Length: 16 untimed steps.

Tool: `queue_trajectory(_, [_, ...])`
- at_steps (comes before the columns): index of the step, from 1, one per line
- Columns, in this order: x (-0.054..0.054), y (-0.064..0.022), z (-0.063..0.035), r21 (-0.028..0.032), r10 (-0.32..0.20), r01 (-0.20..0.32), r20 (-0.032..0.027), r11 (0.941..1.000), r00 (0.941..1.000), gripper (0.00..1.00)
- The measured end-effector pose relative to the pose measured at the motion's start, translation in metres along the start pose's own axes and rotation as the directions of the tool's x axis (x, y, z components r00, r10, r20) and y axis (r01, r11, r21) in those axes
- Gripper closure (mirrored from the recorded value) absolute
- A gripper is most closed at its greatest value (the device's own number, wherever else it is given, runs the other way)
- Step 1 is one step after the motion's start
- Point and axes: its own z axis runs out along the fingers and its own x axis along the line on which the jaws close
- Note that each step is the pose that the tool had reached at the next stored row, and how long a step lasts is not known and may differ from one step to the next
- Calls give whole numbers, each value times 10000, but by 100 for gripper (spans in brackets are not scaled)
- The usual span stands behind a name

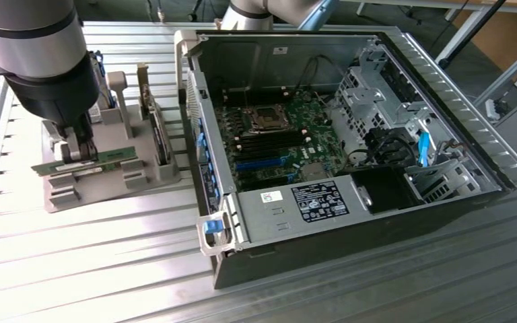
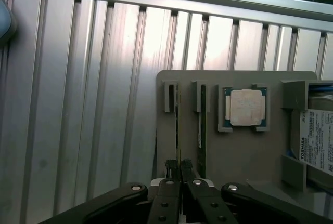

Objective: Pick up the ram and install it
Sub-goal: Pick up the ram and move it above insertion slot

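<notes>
The ram (image 2: pixel 177 122) is a thin green stick seen edge-on in the outer slot of a beige holder (image 2: pixel 244 151). My gripper (image 2: pixel 180 168) is shut on it, both black fingers pressed against its sides. In the exterior view the ram (image 1: pixel 106 157) runs lengthwise across the holder (image 1: pixel 106 185) at that view's left, with the gripper (image 1: pixel 77 153) clamped near its middle. I cannot tell whether the stick is lifted out of its slot. The open computer case (image 1: pixel 474 158) lies to the exterior view's right, and its motherboard memory slots (image 1: pixel 263 147) face up.
A second green stick (image 2: pixel 202 125) stands in the neighbouring slot. A square silver CPU chip (image 2: pixel 245 107) and a labelled hard drive (image 2: pixel 318 141) rest further along the holder. The ribbed aluminium table (image 1: pixel 88 262) surrounds everything. The case wall (image 1: pixel 196 121) rises between holder and motherboard.
</notes>
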Motion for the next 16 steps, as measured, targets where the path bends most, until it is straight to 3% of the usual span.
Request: queue_trajectory(16, [-8, 5, -159, 2, 0, 0, 13, 10000, 10000, 89])
